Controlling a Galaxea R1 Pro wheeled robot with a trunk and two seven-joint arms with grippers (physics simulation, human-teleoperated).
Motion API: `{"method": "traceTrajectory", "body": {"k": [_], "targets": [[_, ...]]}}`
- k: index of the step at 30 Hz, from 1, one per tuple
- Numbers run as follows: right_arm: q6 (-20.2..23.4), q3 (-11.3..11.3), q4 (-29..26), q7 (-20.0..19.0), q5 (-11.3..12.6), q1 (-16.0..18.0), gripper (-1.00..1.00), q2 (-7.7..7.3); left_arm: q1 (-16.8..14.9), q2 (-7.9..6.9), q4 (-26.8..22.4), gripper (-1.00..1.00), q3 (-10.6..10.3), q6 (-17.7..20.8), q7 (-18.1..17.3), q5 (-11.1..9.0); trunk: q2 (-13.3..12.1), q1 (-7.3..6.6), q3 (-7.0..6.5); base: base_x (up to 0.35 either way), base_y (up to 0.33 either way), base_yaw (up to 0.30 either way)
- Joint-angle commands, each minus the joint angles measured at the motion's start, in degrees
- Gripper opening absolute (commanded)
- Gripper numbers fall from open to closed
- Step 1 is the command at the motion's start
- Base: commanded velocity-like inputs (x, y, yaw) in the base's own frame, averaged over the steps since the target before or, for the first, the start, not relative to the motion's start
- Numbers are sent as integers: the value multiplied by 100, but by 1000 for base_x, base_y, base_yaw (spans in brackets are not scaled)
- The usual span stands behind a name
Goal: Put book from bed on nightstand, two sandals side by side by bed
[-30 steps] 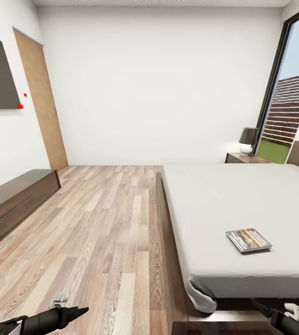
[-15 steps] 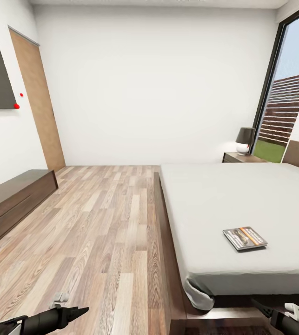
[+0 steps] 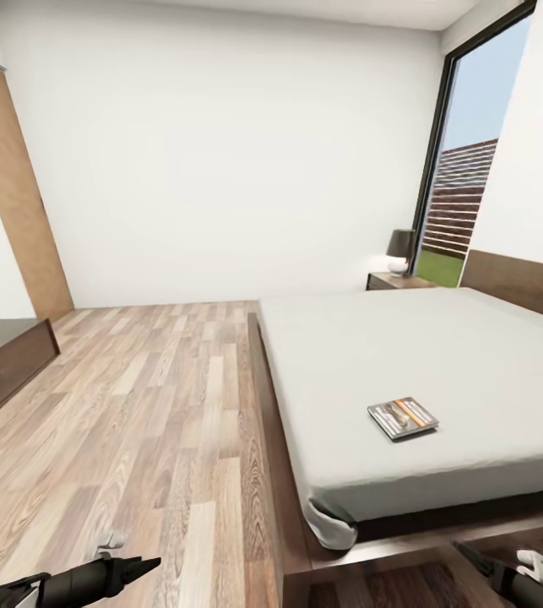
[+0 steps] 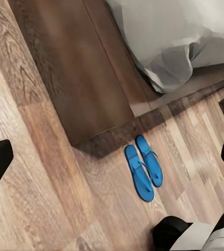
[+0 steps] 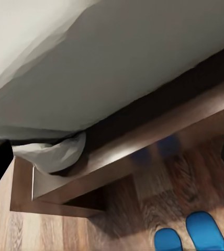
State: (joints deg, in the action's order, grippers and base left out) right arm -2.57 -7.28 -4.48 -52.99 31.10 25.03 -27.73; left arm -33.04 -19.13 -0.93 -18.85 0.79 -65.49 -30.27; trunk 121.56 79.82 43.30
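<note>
Head view, book (image 3: 403, 418) on bed (image 3: 474, 355), orange band, lettering unreadable

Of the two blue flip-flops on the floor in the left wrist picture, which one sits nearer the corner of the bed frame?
The flip-flop whose end nearly reaches the bed frame. The other flip-flop lies alongside it, set further back from the frame.

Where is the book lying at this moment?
In the head view, the book lies flat on the pale mattress of the bed, near its foot end, far from the nightstand by the window.
</note>
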Motion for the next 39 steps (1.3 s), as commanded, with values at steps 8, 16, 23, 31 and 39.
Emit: {"method": "traceTrajectory", "body": {"k": [8, 16, 23, 31, 39], "targets": [[-26, -46, 9, -18, -52, 8, 100, 0, -1, -3, -4, 100, -48, 9, -14, -49, 3, -1, 6, 0, 0, -281], [-27, -46, 9, -18, -52, 7, 100, 1, 0, -3, -3, 100, -48, 9, -13, -49, 3, -1, 6, 0, 0, -281], [-27, -46, 9, -14, -52, 8, 100, 2, 0, -3, -3, 100, -48, 9, -13, -49, 3, -1, 6, 0, 0, -279], [-27, -46, 9, -13, -52, 6, 100, 2, 0, -3, -3, 100, -48, 9, -12, -49, 3, -1, 6, 0, 0, -277], [-26, -46, 9, -10, -52, 7, 100, 0, -1, -3, -3, 100, -48, 9, -14, -49, 3, -1, 6, 0, 0, -277]]}}
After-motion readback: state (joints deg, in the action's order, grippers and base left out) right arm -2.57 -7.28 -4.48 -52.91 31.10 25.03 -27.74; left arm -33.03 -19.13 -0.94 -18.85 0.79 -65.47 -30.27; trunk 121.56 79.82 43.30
